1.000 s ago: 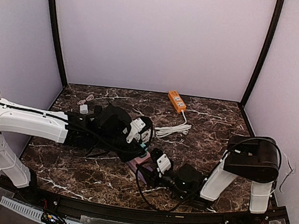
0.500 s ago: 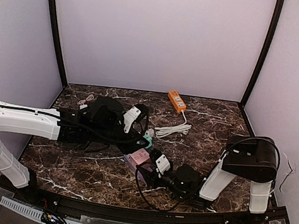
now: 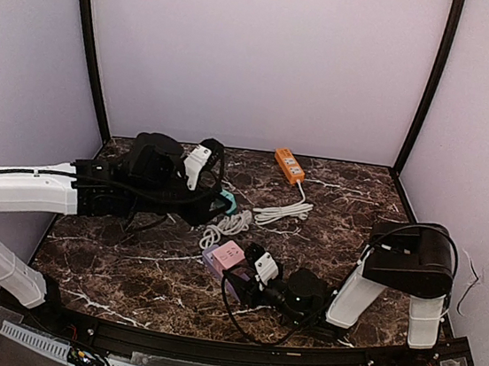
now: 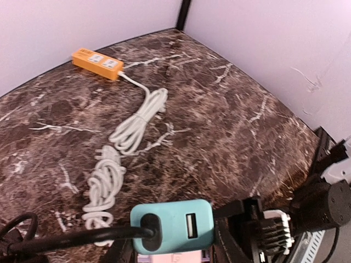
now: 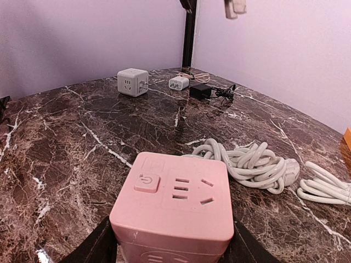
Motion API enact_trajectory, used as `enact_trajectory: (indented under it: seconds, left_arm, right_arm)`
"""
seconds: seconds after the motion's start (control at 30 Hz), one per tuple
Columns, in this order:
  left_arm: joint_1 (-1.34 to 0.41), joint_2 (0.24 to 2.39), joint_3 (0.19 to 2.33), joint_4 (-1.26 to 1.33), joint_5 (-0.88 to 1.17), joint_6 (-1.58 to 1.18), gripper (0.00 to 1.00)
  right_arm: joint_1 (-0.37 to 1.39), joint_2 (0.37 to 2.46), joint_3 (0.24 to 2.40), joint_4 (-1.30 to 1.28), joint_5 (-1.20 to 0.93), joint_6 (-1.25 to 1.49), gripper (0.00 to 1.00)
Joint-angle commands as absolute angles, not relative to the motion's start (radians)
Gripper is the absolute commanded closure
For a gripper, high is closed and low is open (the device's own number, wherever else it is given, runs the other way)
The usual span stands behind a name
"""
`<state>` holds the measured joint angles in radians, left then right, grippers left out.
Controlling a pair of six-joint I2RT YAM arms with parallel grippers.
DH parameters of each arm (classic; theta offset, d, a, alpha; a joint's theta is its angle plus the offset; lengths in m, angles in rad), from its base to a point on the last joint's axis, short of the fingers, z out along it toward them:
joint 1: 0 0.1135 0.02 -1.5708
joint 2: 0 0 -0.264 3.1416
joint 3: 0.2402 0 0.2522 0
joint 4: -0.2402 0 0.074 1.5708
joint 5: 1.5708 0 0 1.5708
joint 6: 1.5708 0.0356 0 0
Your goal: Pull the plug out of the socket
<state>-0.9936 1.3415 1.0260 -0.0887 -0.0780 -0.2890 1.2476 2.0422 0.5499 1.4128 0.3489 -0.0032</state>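
Near the front centre of the marble table, the right gripper clamps the pink socket cube, presumably as an anchor, while farther back-left the left gripper is closed on the teal plug, which is lifted clear of the cube and apparently unplugged.

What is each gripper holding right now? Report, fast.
Left gripper: closed on the teal plug, held off the socket.
Right gripper: closed on the pink socket cube.
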Motion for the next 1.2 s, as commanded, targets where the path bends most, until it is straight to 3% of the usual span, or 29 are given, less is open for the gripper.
enact_trajectory:
  seconds: [0.0, 0.2, 0.4, 1.03, 1.17]
  left_arm:
    - [-0.915, 1.299, 1.148, -0.329, -0.228, -0.305, 0.99]
    - [-0.734, 1.339, 1.226, -0.657, -0.258, -0.395, 0.99]
    - [-0.547, 1.368, 1.165, -0.791, -0.228, -0.39, 0.99]
    - [-0.433, 1.777, 1.259, -0.735, -0.149, -0.283, 0.97]
    - [-0.427, 1.844, 1.299, -0.723, -0.148, -0.259, 0.93]
  right_arm:
    - [1.235, 2.058, 0.538, 1.374, 0.371, 0.0, 0.78]
    - [1.236, 2.057, 0.537, 1.373, 0.371, 0.0, 0.78]
    - [1.236, 2.057, 0.538, 1.373, 0.371, 0.0, 0.77]
    - [1.236, 2.058, 0.544, 1.365, 0.368, 0.0, 0.77]
    - [1.236, 2.058, 0.544, 1.364, 0.371, 0.0, 0.77]
